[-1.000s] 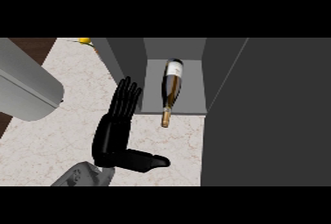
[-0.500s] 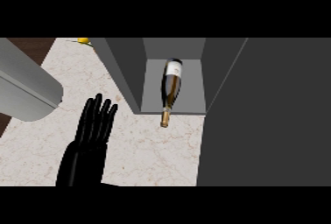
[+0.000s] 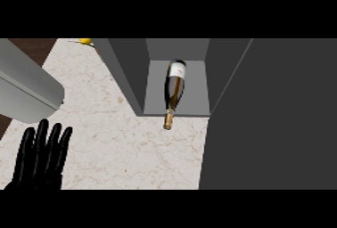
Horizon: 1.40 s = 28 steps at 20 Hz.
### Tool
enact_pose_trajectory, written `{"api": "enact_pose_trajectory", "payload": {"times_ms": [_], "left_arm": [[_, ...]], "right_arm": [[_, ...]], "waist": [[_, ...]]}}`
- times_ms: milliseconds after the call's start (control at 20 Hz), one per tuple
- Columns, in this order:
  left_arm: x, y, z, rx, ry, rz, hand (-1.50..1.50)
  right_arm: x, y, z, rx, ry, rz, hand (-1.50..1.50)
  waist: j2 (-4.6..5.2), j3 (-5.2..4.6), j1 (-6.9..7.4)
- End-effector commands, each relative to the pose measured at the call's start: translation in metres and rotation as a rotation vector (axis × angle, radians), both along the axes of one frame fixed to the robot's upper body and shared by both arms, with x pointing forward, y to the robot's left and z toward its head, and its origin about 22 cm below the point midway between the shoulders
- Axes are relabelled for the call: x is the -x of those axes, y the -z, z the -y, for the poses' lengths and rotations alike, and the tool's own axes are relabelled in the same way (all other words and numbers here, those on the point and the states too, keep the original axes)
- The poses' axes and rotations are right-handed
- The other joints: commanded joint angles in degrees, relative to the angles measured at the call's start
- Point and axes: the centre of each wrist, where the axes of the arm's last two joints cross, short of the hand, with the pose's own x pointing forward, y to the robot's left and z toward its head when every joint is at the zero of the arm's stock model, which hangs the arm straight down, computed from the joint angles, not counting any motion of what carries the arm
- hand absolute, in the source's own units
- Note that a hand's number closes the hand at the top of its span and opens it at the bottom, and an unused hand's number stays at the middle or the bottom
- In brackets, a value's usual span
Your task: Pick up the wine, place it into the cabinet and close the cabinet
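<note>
One wine bottle lying inside one open cabinet.

The wine bottle [image 3: 174, 90] lies in the cabinet [image 3: 129, 75] at upper centre, neck poking past its front edge. One hand, the left hand [image 3: 41, 158], shows at lower left, fingers straight, spread narrowly, holding nothing.

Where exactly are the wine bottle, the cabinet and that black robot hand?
wine bottle [image 3: 174, 87]: head view, on its dark body below the white label.
cabinet [image 3: 126, 67]: head view, on its grey left wall.
left robot hand [image 3: 41, 151]: head view, on its straight black fingers.
</note>
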Motion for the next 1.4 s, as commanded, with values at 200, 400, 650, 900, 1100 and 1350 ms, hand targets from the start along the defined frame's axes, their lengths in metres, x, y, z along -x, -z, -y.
{"api": "enact_pose_trajectory", "payload": {"times_ms": [200,400,650,900,1100,1350], "left_arm": [[0.029,-0.022,-0.053,-0.011,-0.036,0.012,-1.50],[0.033,-0.020,-0.065,0.005,-0.057,-0.001,-1.50],[0.042,-0.016,-0.104,-0.031,-0.071,0.030,-1.50],[0.060,-0.029,-0.122,-0.045,-0.032,0.034,-1.50],[0.053,-0.024,-0.144,-0.014,-0.019,0.030,-1.50],[0.043,-0.035,-0.145,-0.023,-0.016,0.031,-1.50]], "right_arm": [[0.037,-0.026,-0.032,-0.068,-0.104,0.000,1.50],[0.031,-0.031,-0.074,-0.083,-0.126,0.017,1.50],[0.021,-0.032,-0.111,-0.038,-0.104,0.082,1.50],[0.014,-0.038,-0.139,-0.001,-0.074,0.148,1.50],[-0.005,-0.042,-0.172,0.008,-0.033,0.135,1.50],[-0.058,-0.054,-0.199,0.023,0.049,0.167,1.50]], "waist": [[-0.20,-0.07,0.25],[-0.18,-0.09,0.13],[-0.15,-0.14,0.75],[-0.17,-0.06,1.18],[0.01,-0.12,1.00],[0.33,-0.03,0.77]]}}
